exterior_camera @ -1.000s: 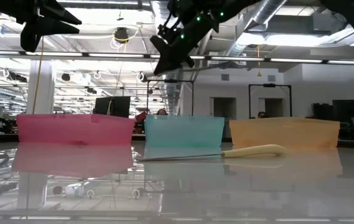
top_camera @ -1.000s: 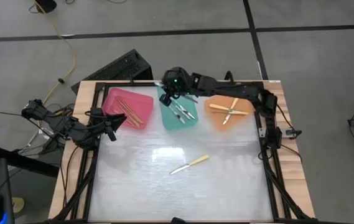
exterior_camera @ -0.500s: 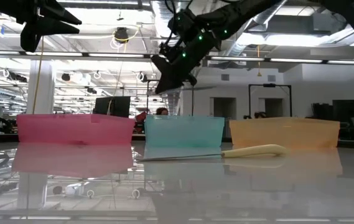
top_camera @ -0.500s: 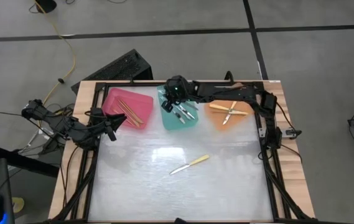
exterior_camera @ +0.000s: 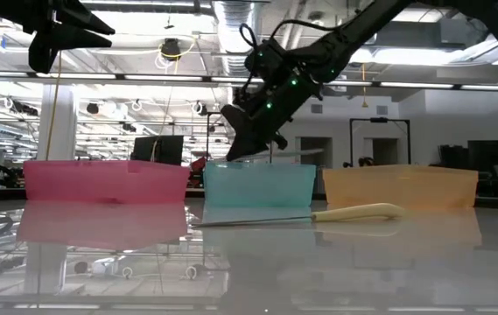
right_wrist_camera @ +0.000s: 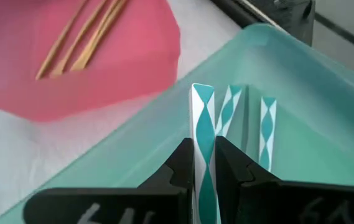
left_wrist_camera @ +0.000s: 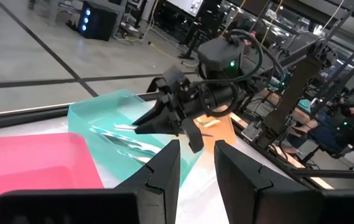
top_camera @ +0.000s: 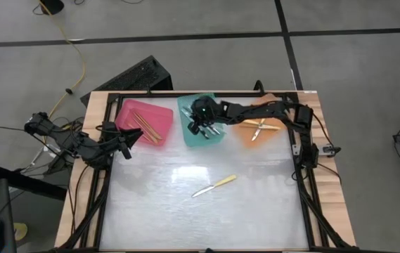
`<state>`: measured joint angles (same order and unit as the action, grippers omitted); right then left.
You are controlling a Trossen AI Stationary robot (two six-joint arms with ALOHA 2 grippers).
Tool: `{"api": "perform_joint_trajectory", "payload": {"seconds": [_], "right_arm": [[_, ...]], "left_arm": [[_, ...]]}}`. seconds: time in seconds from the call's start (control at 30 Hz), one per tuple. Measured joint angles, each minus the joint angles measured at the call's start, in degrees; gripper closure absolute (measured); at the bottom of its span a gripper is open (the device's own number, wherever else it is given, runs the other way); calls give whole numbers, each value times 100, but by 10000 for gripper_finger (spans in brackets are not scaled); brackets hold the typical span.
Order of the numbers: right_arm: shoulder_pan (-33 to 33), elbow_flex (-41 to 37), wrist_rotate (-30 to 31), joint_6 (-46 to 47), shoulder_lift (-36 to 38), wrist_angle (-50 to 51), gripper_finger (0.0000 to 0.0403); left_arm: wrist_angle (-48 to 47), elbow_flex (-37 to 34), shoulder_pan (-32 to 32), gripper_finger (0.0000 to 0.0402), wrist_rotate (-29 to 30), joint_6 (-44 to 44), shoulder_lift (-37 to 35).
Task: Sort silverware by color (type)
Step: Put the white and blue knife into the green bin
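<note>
My right gripper (top_camera: 198,126) hangs just above the teal tray (top_camera: 216,137), shut on a utensil with a teal-and-white patterned handle (right_wrist_camera: 203,118). Two more teal-handled utensils (right_wrist_camera: 267,124) lie in that tray. The pink tray (top_camera: 135,112) holds tan-handled utensils (top_camera: 149,126), and the orange tray (top_camera: 243,135) holds pale ones (top_camera: 259,126). A knife with a pale yellow handle (top_camera: 214,185) lies flat on the table's middle. My left gripper (left_wrist_camera: 195,171) waits open at the table's left edge, near the pink tray. My right gripper pinches the utensil's teal-and-white handle (right_wrist_camera: 204,155) between its two fingers. The handle's free end sticks out past the fingertips. The fingers slant down from the table's right side and lie along the utensil. It hangs clear above the teal tray.
The three trays stand in a row along the far edge. A black frame (top_camera: 305,204) runs around the table top. The wide near part of the table holds only the knife.
My right gripper has come down from high above the teal tray to just over its rim, still shut on the teal-handled utensil, and has rolled slightly.
</note>
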<state>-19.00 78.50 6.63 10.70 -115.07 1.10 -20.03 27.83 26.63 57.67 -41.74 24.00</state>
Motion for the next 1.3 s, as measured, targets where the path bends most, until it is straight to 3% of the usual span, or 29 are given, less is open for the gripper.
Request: {"api": "perform_joint_trajectory", "payload": {"seconds": [0.3,0.67,1.3], "right_arm": [[-39,-557,-13,304,2,-936,353],[-103,-568,-87,437,0,-1424,353],[-233,-435,84,1171,-57,-1487,353]], "left_arm": [[0,0,0,318,-2,-9,-1],[-4,0,0,318,159,33,-1],[-35,0,0,318,177,49,-1]]}}
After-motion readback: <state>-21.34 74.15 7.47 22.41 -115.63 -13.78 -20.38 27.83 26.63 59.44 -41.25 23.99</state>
